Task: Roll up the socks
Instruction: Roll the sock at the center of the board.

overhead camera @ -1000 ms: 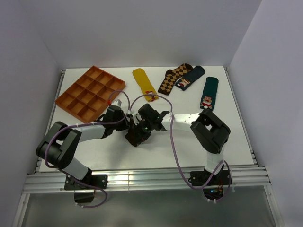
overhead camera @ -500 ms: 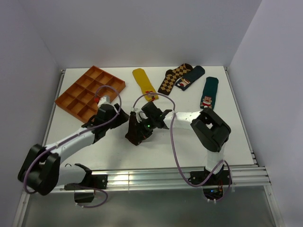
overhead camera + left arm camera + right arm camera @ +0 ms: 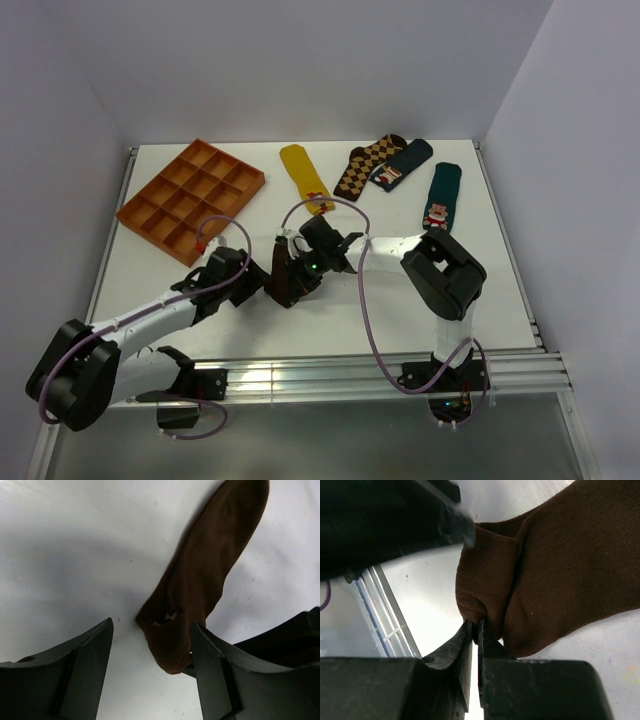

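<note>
The socks show as one dark brown sock, bunched up at the table's middle. In the left wrist view it stretches away up and to the right, its near end folded. My right gripper is shut on a fold at that end of the sock; from above it sits right over the bunch. My left gripper is open, its fingers either side of the sock's near tip without touching it. In the top view it lies just left of the sock.
An orange compartment tray stands at the back left. Along the back lie a mustard yellow sock, a diamond-patterned sock, a navy sock and a green sock. A metal rail runs along the near edge.
My left gripper has opened, let go of the brown sock and drawn back to the left and nearer. The right gripper has stayed shut on the sock.
</note>
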Robot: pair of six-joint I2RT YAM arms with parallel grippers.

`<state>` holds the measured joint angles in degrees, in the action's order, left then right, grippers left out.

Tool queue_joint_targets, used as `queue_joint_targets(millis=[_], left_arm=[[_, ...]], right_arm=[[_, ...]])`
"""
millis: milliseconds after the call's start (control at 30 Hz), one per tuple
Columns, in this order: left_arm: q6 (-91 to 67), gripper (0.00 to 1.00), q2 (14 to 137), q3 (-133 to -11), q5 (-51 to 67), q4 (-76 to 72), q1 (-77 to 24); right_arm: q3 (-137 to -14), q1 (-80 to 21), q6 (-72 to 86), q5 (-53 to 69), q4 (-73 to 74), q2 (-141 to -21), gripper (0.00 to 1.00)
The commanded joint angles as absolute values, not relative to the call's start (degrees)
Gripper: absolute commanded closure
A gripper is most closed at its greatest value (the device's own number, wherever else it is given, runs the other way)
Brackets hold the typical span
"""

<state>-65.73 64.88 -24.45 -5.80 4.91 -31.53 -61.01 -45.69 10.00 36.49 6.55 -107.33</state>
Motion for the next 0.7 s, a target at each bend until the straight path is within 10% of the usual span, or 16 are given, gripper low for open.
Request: queue_joint_targets(millis=[0, 400, 667], left_arm=[[-66.36, 0.32, 66.44, -27.24, -6.24, 2.11, -33.92], [-66.89, 0.38, 74.61, -29.18, -7.65, 2.37, -36.74], [-66.71, 0.82, 77.61, -31.11, -9.23, 8.7, -38.14]], right_arm=[[-59.68, -45.18, 9.67, 34.45, 5.89, -109.07, 0.97], [-59.06, -45.18, 9.67, 34.1, 5.19, -109.16, 0.97], [-56.17, -45.18, 10.46, 31.82, 2.38, -104.08, 0.96]])
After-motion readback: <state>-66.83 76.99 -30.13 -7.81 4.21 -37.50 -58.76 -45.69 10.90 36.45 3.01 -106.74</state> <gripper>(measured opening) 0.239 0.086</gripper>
